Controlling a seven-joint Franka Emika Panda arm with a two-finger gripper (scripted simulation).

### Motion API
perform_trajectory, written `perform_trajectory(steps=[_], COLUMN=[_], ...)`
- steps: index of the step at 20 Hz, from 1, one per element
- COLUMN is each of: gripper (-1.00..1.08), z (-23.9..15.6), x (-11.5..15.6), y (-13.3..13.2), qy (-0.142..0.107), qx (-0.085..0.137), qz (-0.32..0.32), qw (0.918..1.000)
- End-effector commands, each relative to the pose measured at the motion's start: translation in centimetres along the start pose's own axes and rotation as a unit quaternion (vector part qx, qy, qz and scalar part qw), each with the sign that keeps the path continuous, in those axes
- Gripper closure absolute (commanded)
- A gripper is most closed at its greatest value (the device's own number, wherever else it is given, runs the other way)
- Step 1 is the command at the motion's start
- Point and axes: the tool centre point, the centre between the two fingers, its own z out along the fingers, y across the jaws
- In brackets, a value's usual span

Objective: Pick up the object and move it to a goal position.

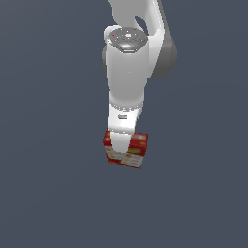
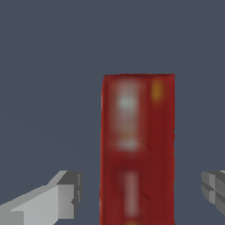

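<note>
- The desk is a plain dark blue-grey surface that fills both views, with no pattern or edge showing.
- The white robot arm reaches down from the top of the exterior view, its round grey-capped joint uppermost and its narrower wrist section pointing straight down over the box.
- The red box sits on the desk just under the arm, a little below the centre of the exterior view. Only its upper face and a strip of one side show there; the arm's lower end covers its middle.
- In the wrist view the box appears as a long red slab running lengthwise between the fingers, with blurred white patches down its face and a small yellow-orange patch near one far corner. In the exterior view, white and yellow-orange printed panels show along its lower side.
- The end effector is spread wide: one light grey finger stands clear to one side of the box and the other grey finger clear to the opposite side, with bare desk visible between each finger and the box.
- No container shows in either view.
</note>
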Motion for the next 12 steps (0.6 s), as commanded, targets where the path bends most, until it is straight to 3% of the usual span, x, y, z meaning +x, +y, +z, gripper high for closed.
perform_trajectory(steps=[1,12], gripper=[-0.92,-0.92], z=[0.0,3.7], x=[0.0,0.0], y=[0.0,-0.1], qy=[0.0,0.0], qx=[0.0,0.0], qz=[0.0,-0.002], qw=[1.0,1.0])
